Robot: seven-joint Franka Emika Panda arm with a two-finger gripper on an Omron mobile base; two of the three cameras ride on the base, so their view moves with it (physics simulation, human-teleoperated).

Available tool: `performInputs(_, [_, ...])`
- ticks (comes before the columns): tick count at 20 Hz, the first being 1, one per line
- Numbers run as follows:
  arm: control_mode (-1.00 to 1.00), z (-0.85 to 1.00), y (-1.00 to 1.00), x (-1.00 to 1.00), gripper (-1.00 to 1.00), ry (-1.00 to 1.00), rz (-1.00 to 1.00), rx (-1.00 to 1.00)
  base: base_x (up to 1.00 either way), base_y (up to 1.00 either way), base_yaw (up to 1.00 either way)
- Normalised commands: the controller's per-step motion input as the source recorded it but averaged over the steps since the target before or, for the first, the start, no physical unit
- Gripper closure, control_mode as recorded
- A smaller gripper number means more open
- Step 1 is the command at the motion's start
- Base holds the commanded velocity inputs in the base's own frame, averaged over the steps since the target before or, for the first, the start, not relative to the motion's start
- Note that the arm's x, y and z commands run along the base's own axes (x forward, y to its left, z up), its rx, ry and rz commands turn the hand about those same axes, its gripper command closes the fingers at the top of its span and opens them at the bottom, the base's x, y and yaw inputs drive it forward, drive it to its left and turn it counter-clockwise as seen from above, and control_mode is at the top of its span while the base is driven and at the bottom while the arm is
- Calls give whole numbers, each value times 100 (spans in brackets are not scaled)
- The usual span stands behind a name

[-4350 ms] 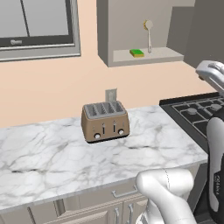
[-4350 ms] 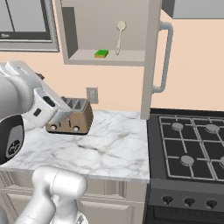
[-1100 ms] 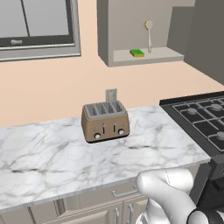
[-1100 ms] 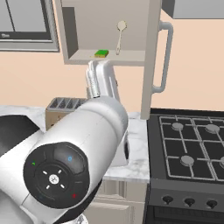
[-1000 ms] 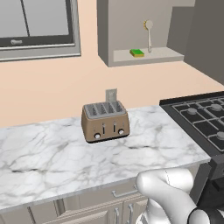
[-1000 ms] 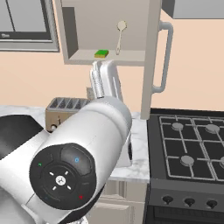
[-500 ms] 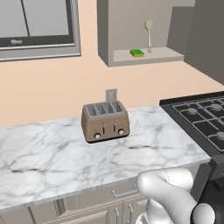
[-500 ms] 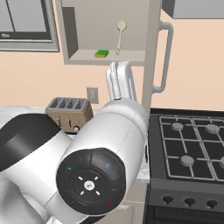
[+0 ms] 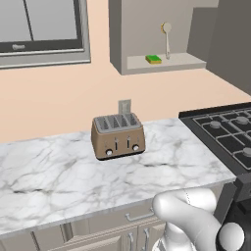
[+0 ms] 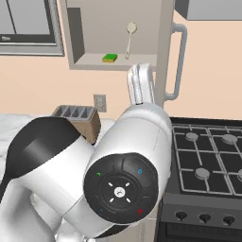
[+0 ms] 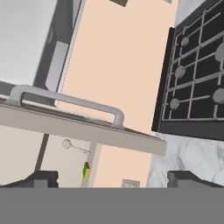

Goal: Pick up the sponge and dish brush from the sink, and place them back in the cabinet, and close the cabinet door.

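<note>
Two items shelved: you have the sponge point(image 9: 153, 59) and the brush point(image 9: 166, 38) both inside the cabinet point(image 9: 147, 29), none in a sink.
Sponge: lies flat on the shelf, green with a yellow side, just left of the brush.
Brush: stands upright against the back wall, round head up, handle down to the shelf.
Door: the cabinet door point(image 10: 165, 47) hangs open, edge-on to you in the right base view, its silver handle point(image 10: 178, 61) on the right face.
Gripper: your gripper point(image 11: 112, 177) has its fingers spread wide and holds nothing; the hand view looks along the door's edge and handle.
Counter: a toaster point(image 9: 117, 136) sits on the marble counter point(image 9: 44, 181), the stove point(image 9: 226, 137) to its right.
</note>
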Motion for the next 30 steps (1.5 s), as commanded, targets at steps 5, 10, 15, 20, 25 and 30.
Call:
performInputs(5, [-100,0,-14,19,-100,-1,0,0,0,0,0])
performInputs(10, [-100,0,-13,21,-100,-1,0,0,0,0,0])
performInputs(15, [-100,0,-10,32,-100,0,0,0,0,0,0])
performInputs(20, [-100,-1,-6,26,-100,-2,0,0,0,0,0])
performInputs(25, [-100,0,-11,26,-100,0,0,0,0,0,0])
performInputs(30, [-100,0,-17,31,-100,0,0,3,0,0,0])
